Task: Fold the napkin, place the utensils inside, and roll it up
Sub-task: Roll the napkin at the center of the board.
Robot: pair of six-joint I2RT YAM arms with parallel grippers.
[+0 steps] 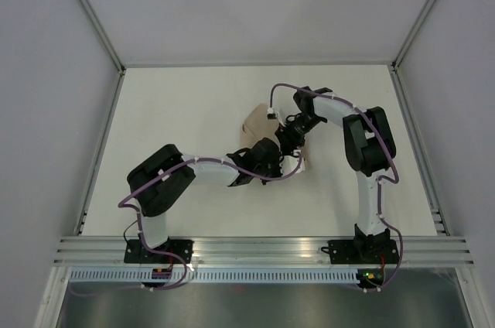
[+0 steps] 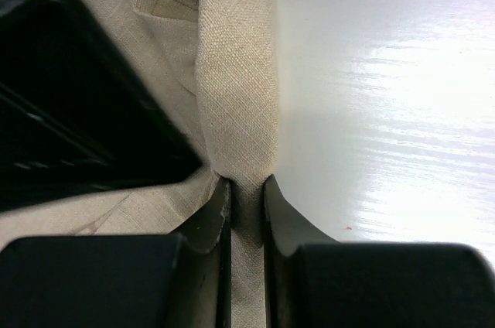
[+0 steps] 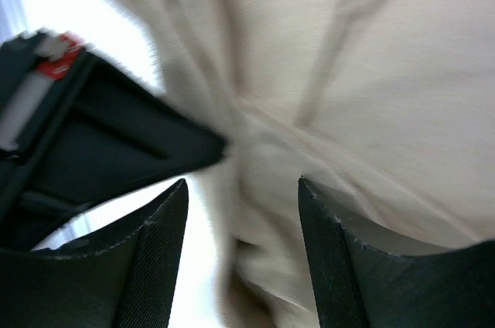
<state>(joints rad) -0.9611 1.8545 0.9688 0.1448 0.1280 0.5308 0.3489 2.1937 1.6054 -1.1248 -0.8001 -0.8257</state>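
One napkin (image 2: 232, 73) fold pinched in L gripper (image 2: 247, 193); R gripper (image 3: 242, 182) spread, empty above napkin. Prob rolling; nxt R must grip roll.

White table (image 1: 178, 111) — grey walls (image 1: 46, 73)

Views: one overhead, two wrist close-ups.
Overhead looks down from behind; all share the napkin (image 1: 254, 123).

Setting: you are running a robotics lab test cell. Evidence: left arm (image 1: 210, 169) and right arm (image 1: 370, 189) bolted to a slotted aluminium rail (image 1: 263, 249) at the near edge of your white table (image 1: 186, 104); plain grey panels (image 1: 46, 111) in metal framing (image 1: 87, 7) enclose 3 sides; purple cabling (image 1: 281, 86) runs along both arms.
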